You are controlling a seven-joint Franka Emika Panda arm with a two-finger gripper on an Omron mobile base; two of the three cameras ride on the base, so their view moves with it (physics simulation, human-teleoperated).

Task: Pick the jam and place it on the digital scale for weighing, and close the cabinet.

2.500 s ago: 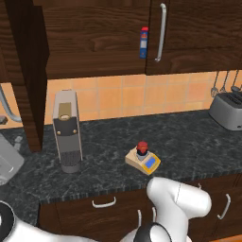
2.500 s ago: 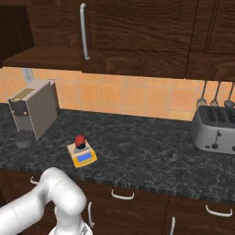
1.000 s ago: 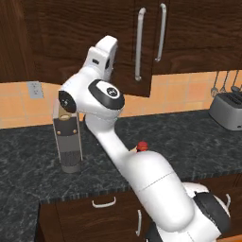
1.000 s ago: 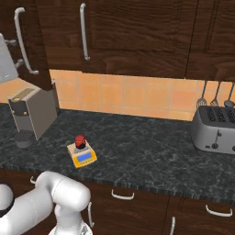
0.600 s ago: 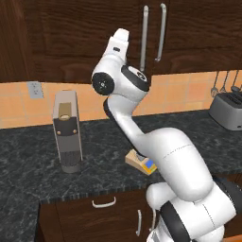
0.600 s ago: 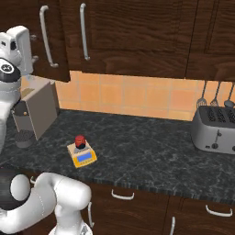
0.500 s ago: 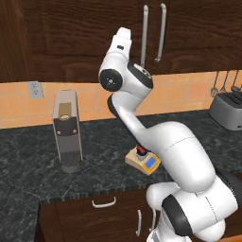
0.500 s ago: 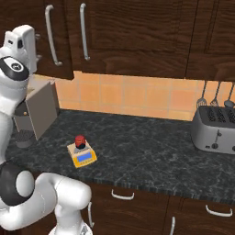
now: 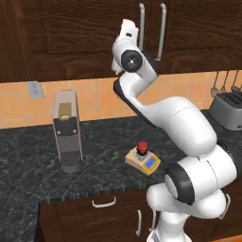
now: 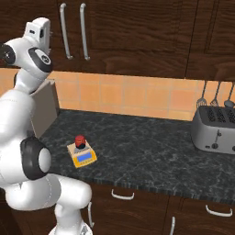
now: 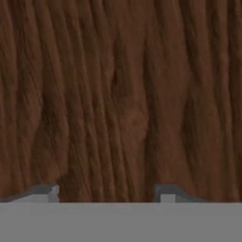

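The jam (image 9: 141,148), a squat dark jar with a red lid, stands upright on the grey pad of the digital scale (image 9: 143,161), a flat tan-yellow wedge with a blue display. The scale rests on the dark speckled counter (image 9: 38,175), near its front edge. In the right base view the same pair, jam (image 10: 80,141) on scale (image 10: 82,154), sits at the left part of the counter (image 10: 151,156).

The cabinet (image 9: 75,38), dark brown wood with two long vertical silver handles (image 9: 161,30), hangs above the orange tiled wall; both doors lie flush and the handles stand side by side. The arm reaches up so that the hand is against the left door, just left of the handles. In the hand view the two fingers (image 11: 47,193) rise at the bottom with a clear gap between them, and nothing lies in that gap; wood grain of the cabinet (image 11: 123,94) is directly ahead. Whether the tips touch the door cannot be told.

A tall grey coffee machine (image 9: 66,131) stands at the left of the counter, well apart from the scale. A silver toaster (image 10: 214,129) stands at the right, with utensils (image 10: 215,97) hanging above it.
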